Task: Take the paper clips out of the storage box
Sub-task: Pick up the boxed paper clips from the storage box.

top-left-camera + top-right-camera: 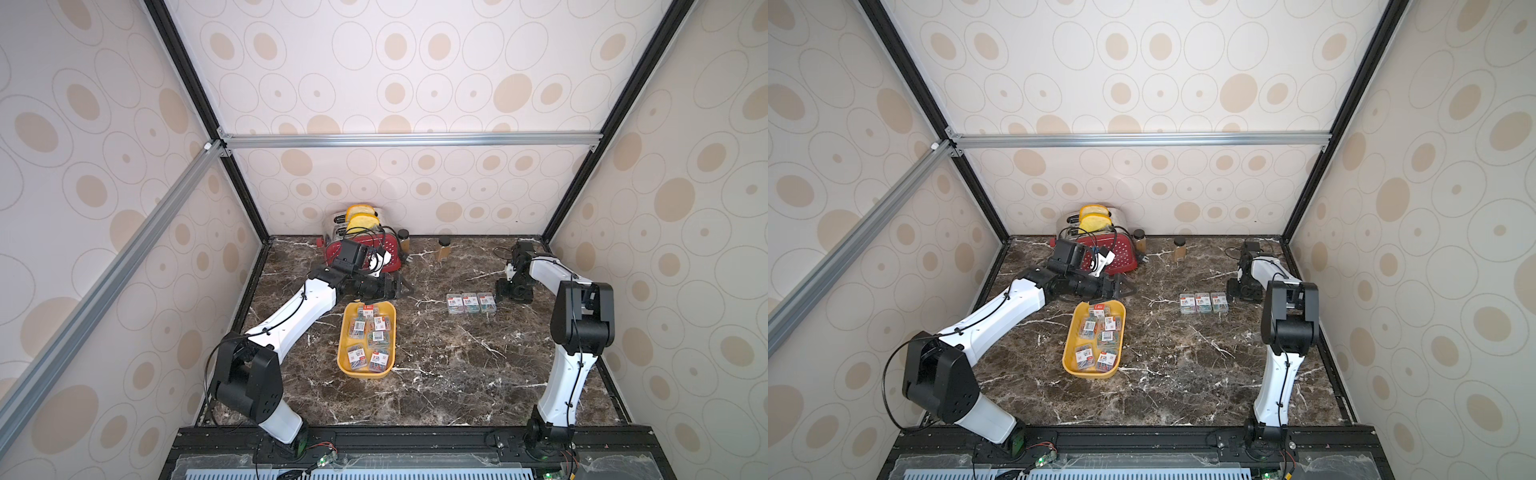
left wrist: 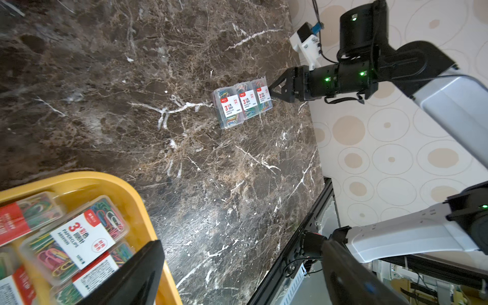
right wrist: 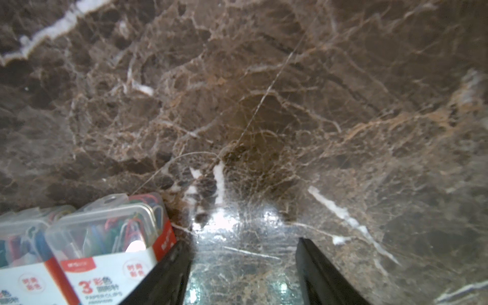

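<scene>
The storage box (image 1: 341,353) (image 1: 1068,353) is a mustard-yellow tray left of the table's middle, holding several clear cases of paper clips (image 1: 371,336) (image 1: 1098,336) (image 2: 76,237). Three more cases (image 1: 471,302) (image 1: 1203,302) (image 2: 243,104) lie in a row on the marble to the right. My left gripper (image 1: 403,286) (image 2: 241,244) hovers over the tray's far end, open with nothing between its fingers. My right gripper (image 1: 500,291) (image 2: 269,89) (image 3: 241,243) sits low at the row's right end, open and empty. One finger (image 3: 169,269) is right beside the nearest case (image 3: 105,237).
A red dotted toaster (image 1: 365,249) with yellow bread stands at the back behind the left wrist. Two small brown jars (image 1: 403,239) (image 1: 444,247) stand to its right. Patterned walls close in both sides and the back of the marble table (image 1: 436,374).
</scene>
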Controlling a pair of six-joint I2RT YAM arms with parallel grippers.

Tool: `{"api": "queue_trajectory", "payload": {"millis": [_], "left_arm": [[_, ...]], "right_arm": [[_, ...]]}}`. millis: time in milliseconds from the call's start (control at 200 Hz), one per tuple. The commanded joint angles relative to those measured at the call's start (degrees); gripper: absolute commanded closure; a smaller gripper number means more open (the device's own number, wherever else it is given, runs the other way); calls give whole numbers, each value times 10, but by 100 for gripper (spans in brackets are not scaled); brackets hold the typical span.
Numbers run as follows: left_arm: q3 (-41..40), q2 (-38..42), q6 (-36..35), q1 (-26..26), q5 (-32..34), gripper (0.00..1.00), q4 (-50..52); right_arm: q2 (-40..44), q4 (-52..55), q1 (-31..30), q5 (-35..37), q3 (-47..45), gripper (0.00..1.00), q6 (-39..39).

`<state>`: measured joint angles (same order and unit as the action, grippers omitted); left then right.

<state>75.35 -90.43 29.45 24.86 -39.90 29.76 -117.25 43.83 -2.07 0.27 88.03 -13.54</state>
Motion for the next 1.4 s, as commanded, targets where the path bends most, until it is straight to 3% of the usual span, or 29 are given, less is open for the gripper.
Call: {"api": "queue_trajectory", "payload": {"millis": [0,336,731,972,1112,1397], "left_arm": [[17,16,-39,1,44,1,50],[-27,35,-54,0,148,1,136],[-137,57,-13,20,238,6,133],[-161,33,-11,74,255,16,106],[-181,31,-9,77,256,22,94],[-192,21,-24,95,240,25,81]], "right_arm": [[57,19,-1,8,8,31,-16],[153,63,-64,-32,-9,27,-2],[245,87,-151,-41,-62,27,12],[269,90,-163,-40,-74,27,12],[277,90,-169,-38,-80,27,10],[288,89,-178,-34,-91,27,3]]}}
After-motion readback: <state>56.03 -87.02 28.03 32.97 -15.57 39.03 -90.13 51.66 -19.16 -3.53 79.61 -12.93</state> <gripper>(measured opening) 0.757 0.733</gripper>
